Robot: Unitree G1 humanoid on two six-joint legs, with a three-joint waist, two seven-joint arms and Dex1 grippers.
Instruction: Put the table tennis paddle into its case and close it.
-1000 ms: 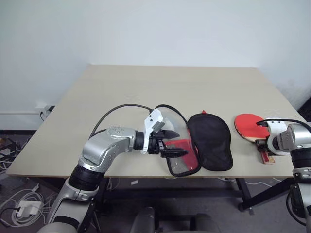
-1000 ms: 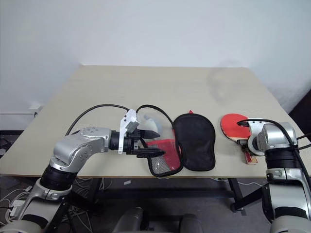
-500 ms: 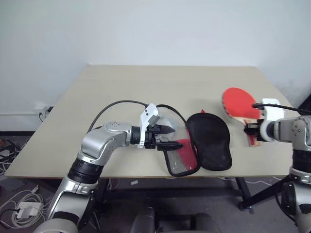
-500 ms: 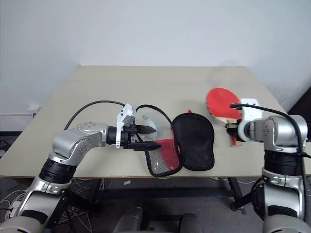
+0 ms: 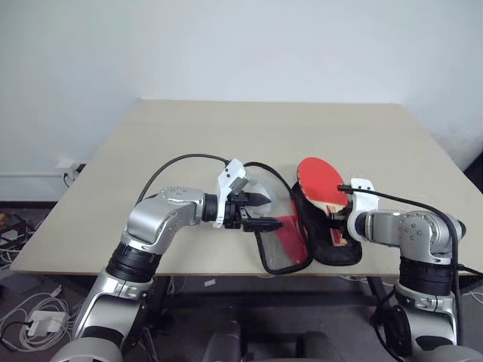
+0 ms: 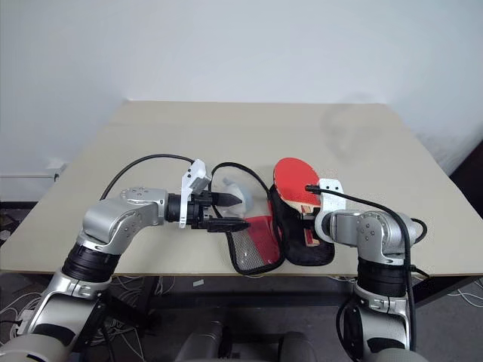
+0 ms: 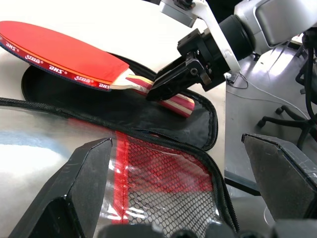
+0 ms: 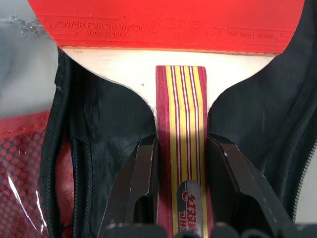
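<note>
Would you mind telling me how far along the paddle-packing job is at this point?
Done: the case lies unzipped on the table, and the right gripper grips the paddle by its handle. In hand: the paddle hangs just above the case's black lining, while the open left gripper sits at the flap. Left: laying the paddle in, folding the flap over, zipping shut.

The light is even and soft, bright enough to leave the white wall (image 5: pixel 241 45) flat and nearly featureless. The tan table (image 5: pixel 226 143) shows no hard shadows on its top; under it the floor is dim. Glare sits on the case (image 7: pixel 163 168), whose clear pocket reflects pale patches in the left wrist view. In that same view the left gripper (image 7: pixel 185 183) is crisp and in focus, and the paddle (image 7: pixel 59 52) beyond the case stays sharp too.
</note>
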